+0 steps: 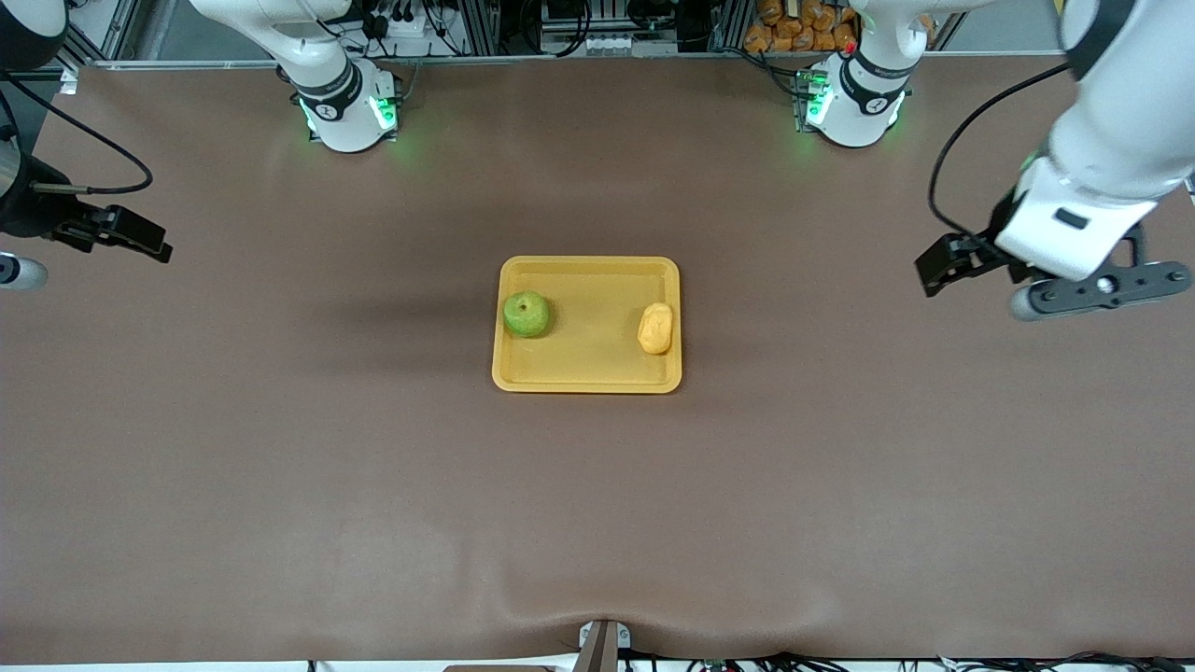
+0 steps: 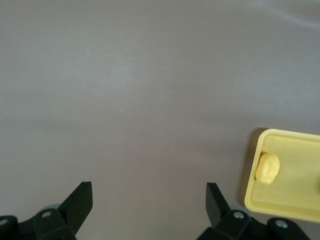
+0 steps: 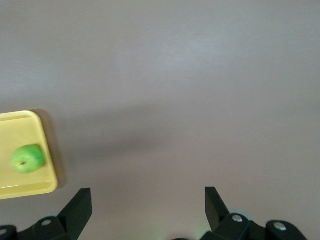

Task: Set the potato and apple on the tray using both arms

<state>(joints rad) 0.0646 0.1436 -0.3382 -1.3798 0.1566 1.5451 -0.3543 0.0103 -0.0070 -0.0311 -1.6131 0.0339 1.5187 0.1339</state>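
Even, soft overhead light, faint shadows beside the tray (image 1: 588,266), both wrist views slightly hazy

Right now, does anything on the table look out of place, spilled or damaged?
Nothing stands out. The apple and the potato both lie in the tray, at its two ends. The left gripper and right gripper are open over bare table.

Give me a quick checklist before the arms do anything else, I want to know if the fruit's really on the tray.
1. Apple in the tray, at the end toward the right arm: ok.
2. Potato in the tray, at the end toward the left arm: ok.
3. Left gripper open, empty, over bare table: ok.
4. Right gripper open, empty, over bare table: ok.
5. Both arms off the tray: ok.
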